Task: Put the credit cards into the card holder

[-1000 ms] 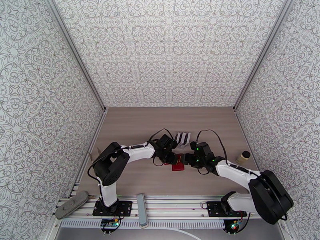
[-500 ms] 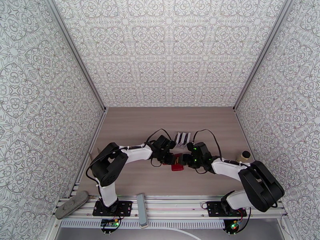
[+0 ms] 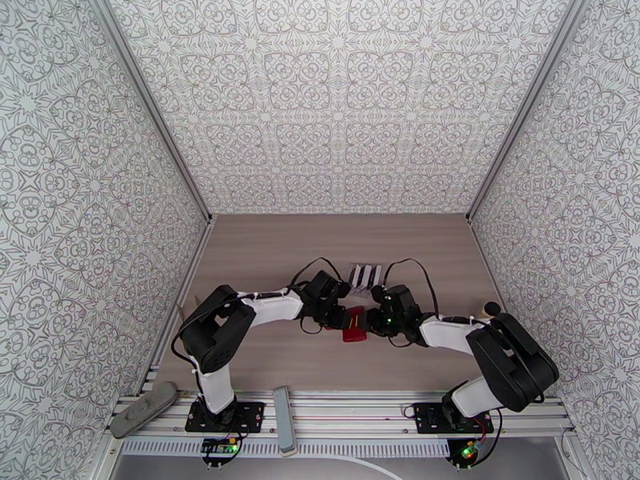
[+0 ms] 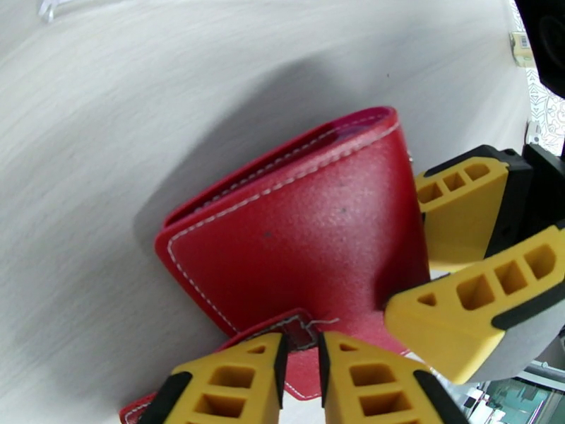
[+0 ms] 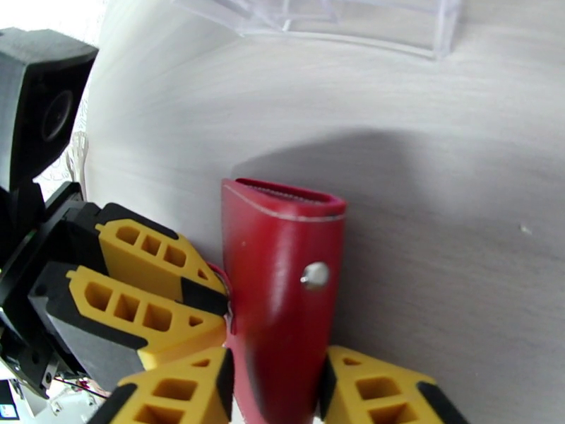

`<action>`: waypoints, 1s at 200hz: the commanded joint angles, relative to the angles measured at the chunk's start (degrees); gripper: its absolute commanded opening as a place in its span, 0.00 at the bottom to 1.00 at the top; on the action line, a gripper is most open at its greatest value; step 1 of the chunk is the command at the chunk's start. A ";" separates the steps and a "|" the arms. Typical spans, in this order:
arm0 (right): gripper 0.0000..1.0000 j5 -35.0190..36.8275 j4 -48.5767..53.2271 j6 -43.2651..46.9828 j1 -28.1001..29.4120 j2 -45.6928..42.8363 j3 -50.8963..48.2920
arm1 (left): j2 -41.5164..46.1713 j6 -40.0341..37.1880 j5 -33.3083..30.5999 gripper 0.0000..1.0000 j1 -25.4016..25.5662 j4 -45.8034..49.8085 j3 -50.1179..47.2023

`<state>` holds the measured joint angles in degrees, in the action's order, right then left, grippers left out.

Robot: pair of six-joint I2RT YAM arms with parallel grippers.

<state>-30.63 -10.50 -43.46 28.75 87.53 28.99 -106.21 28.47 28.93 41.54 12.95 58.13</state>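
At the lower left of the top view a grey bar (image 3: 144,408) lies on the rail, and a second grey bar (image 3: 283,408) is further right; both are well apart from the work and block nothing.

In the middle of the frame the left gripper (image 4: 301,358) is drawn narrow, its jaws nipping the snap tab (image 4: 300,332) of the card holder (image 4: 296,234). Pinching the tab is likely meant to peel the flap free while the body is kept from following. The card holder sits between the two tools at the centre of the table, folded shut. Whether its edge rests on the wood or hangs just above it I cannot tell.

The right gripper (image 5: 279,390) straddles the folded body, a pad against each red face below the metal stud (image 5: 314,275), gripping it as the anchor for the pull.

Just above them stands a clear plastic stand (image 3: 364,278), near but not touching. Whether it holds the credit cards is too small to tell. Both sets of fingers crowd the same small wallet, so the nearly touching fingertips are the main obstruction.

At the right, a small bottle (image 3: 490,308) peeks out behind the right arm
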 commanded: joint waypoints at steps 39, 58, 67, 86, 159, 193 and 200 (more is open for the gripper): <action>0.29 -5.49 -8.82 -2.13 -0.25 1.59 -1.84 | -0.89 1.04 -1.60 0.22 -1.09 1.90 -2.67; 0.27 -6.15 -9.75 -2.50 -0.27 1.51 -1.99 | -0.78 1.11 -1.35 0.22 -1.28 1.65 -2.91; 0.27 -6.27 -10.05 -2.57 -0.27 1.34 -2.01 | -0.77 1.06 -1.31 0.22 -1.29 1.56 -2.86; 0.23 -6.88 -11.08 -2.84 -0.25 1.50 -1.97 | -0.78 1.15 -1.01 0.22 -1.46 1.22 -2.93; 0.00 -5.87 -5.88 -1.94 -0.26 -2.39 -0.87 | 1.59 1.14 1.42 0.31 -2.42 -2.33 -3.79; 0.00 -4.00 1.05 -0.17 -0.21 -7.02 0.63 | 3.71 1.59 2.31 0.32 -3.30 -6.91 -5.90; 0.00 -3.39 3.62 0.38 -0.26 -8.08 1.21 | 4.02 1.62 2.40 0.32 -3.47 -7.93 -6.41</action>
<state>-34.28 -12.45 -45.43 28.45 83.85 27.46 -104.09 29.61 31.33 39.18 8.82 53.74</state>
